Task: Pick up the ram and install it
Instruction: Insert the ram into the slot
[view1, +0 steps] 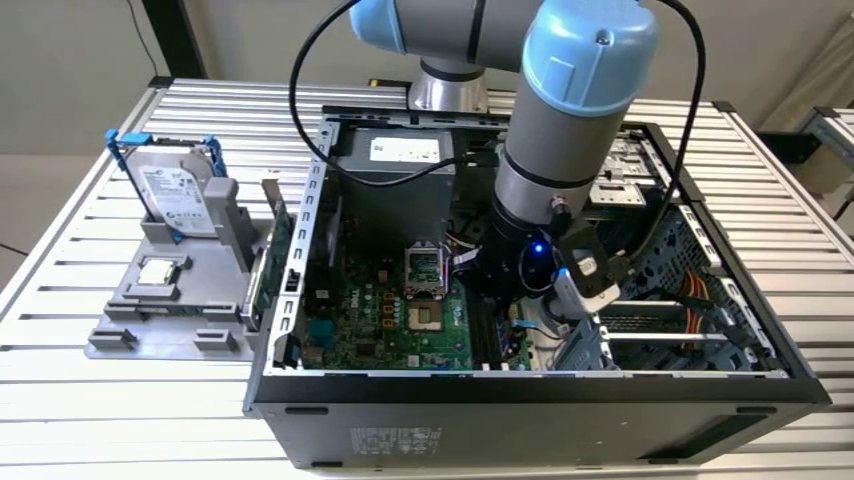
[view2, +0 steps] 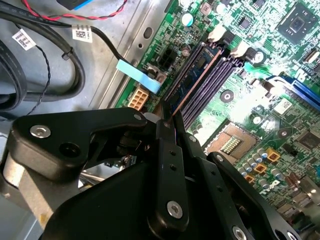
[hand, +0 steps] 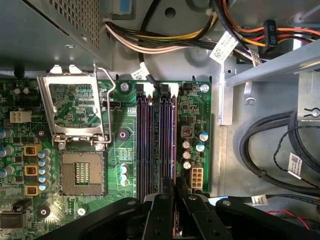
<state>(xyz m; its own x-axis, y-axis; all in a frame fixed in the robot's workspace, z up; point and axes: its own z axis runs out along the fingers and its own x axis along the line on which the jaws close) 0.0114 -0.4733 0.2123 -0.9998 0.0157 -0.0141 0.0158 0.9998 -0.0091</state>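
Observation:
My gripper (view1: 531, 318) reaches down into the open computer case (view1: 534, 385), over the black memory slots (hand: 150, 140) on the green motherboard (view1: 387, 320). In both wrist views its two black fingers are pressed together on the near end of the ram (view2: 197, 80), a thin bluish stick seen edge-on. The ram (hand: 173, 150) runs along the outermost slot, the one nearest the board's edge, standing upright in it or just above it. I cannot tell whether it is seated. The gripper (view2: 167, 122) (hand: 176, 186) is shut on the ram.
An open processor socket (hand: 80, 172) with its raised metal frame lies beside the slots. Cable bundles (hand: 165, 40) and black cables (view2: 45, 55) run close by. Outside the case, on the exterior view's left, a grey holder (view1: 114, 340) carries a hard drive (view1: 174, 190) and a processor chip (view1: 159, 269).

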